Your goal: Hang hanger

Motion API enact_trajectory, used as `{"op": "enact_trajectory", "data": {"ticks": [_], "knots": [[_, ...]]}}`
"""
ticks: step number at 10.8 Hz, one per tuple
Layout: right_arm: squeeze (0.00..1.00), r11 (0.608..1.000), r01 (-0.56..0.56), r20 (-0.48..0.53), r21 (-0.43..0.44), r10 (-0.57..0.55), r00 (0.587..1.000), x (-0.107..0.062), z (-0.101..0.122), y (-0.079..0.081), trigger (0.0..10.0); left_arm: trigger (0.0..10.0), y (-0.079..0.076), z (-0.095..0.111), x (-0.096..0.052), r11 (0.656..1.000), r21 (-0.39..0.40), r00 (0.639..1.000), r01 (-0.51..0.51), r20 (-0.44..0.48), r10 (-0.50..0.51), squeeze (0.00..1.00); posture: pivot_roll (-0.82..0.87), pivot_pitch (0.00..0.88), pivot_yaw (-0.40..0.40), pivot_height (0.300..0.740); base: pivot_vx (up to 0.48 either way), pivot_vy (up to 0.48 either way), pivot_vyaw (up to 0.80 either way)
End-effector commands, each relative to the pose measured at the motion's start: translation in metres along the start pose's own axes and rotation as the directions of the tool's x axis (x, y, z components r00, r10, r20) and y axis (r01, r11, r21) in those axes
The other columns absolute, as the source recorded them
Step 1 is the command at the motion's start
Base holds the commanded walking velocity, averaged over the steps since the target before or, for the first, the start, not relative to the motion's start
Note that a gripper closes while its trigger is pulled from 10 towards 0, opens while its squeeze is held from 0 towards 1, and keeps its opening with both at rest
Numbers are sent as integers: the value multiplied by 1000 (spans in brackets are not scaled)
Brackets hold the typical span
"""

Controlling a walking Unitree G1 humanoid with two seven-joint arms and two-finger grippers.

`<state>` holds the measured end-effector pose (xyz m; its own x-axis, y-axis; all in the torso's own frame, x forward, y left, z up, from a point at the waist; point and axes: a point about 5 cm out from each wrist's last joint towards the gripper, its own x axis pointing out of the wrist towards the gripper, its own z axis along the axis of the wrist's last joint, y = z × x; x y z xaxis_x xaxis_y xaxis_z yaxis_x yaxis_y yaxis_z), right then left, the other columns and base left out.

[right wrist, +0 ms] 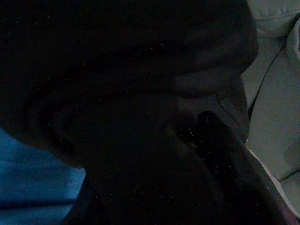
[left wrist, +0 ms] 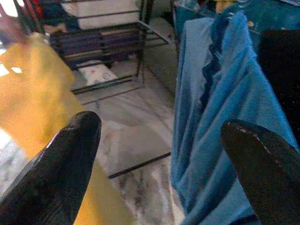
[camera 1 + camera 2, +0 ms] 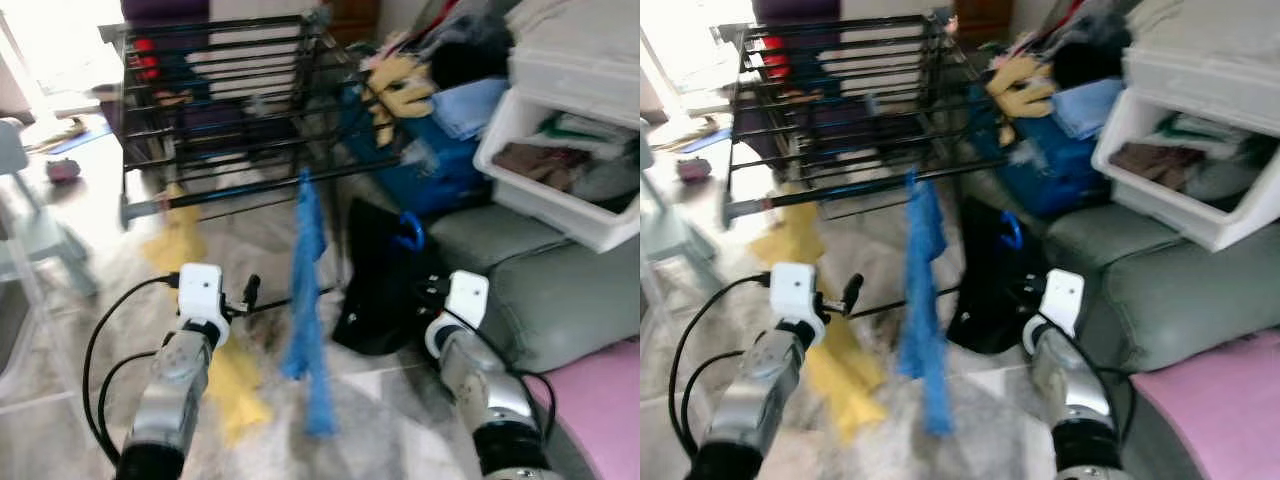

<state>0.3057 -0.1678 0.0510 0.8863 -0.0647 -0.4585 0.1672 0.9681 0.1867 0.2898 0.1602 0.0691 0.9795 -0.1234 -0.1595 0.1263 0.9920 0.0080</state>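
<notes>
A black garment (image 3: 375, 285) hangs low beside the grey sofa, with the blue hook of a hanger (image 3: 410, 235) at its top. My right gripper (image 3: 430, 290) is holding this garment; the right wrist view is dark, showing black fabric (image 1: 140, 93) and one finger (image 1: 220, 145). The black drying rack (image 3: 215, 90) stands ahead, a long blue cloth (image 3: 308, 290) hanging from its front bar. My left gripper (image 2: 161, 126) is open at mid height, just left of the blue cloth (image 2: 225, 108) and right of a yellow cloth (image 2: 42, 98), holding nothing.
A grey sofa (image 3: 540, 290) and a pink cushion (image 3: 600, 400) lie at the right. White storage bins (image 3: 560, 130) and piled clothes (image 3: 440, 80) sit behind it. A pale chair (image 3: 25, 220) stands at the left. Marble floor (image 3: 390, 420) lies below the cloths.
</notes>
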Motion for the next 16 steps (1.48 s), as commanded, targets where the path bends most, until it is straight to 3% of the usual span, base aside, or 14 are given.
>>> {"op": "enact_trajectory", "data": {"ticks": [1, 3, 7, 9, 11, 14, 15, 16], "knots": [[0, 1000, 24, 64, -3, -24, 998, -1, 13, -9, 10000, 10000, 1, 2, -3, 1000, 17, 1000, -1, 17, 0, 0, -114, 0, 45, 740, 0, 0, 0], [0, 999, 36, 40, -13, -35, 999, -1, 6, -16, 10000, 10000, 4, 4, -8, 998, 42, 998, -49, 31, 47, 0, -78, 0, 17, 740, 0, 0, 0], [0, 996, -37, 37, -79, 40, 999, 12, 17, 8, 10000, 10000, -6, 8, -6, 994, 58, 994, -87, 66, 84, 0, -19, 0, -56, 740, 0, 0, 0], [0, 991, 24, 14, -134, -22, 1000, 16, 10, 0, 10000, 10000, -7, -4, -11, 992, 71, 995, -101, 29, 99, 0, -12, 0, -50, 740, 0, 0, 0], [0, 995, -22, -10, -95, 21, 1000, 20, 6, 8, 10000, 10000, -6, -9, -13, 993, 68, 996, -93, 6, 92, 0, -19, 0, -20, 740, 0, 0, 0], [0, 958, -277, -91, -66, 271, 958, 23, -3, 72, 10000, 10000, -10, -6, -2, 995, 96, 999, -33, -1, 33, 0, -51, 0, 26, 740, 0, 0, 0], [0, 949, -300, -71, -99, 295, 953, 22, -1, 86, 10000, 10000, -15, -3, 4, 995, 94, 1000, -22, 8, 22, 0, -47, 0, 22, 740, 0, 0, 0], [0, 948, -309, -44, -79, 307, 951, 22, 3, 94, 10000, 10000, -18, -1, 4, 996, 91, 1000, -13, 15, 12, 0, -39, 0, 18, 740, 0, 0, 0]]}}
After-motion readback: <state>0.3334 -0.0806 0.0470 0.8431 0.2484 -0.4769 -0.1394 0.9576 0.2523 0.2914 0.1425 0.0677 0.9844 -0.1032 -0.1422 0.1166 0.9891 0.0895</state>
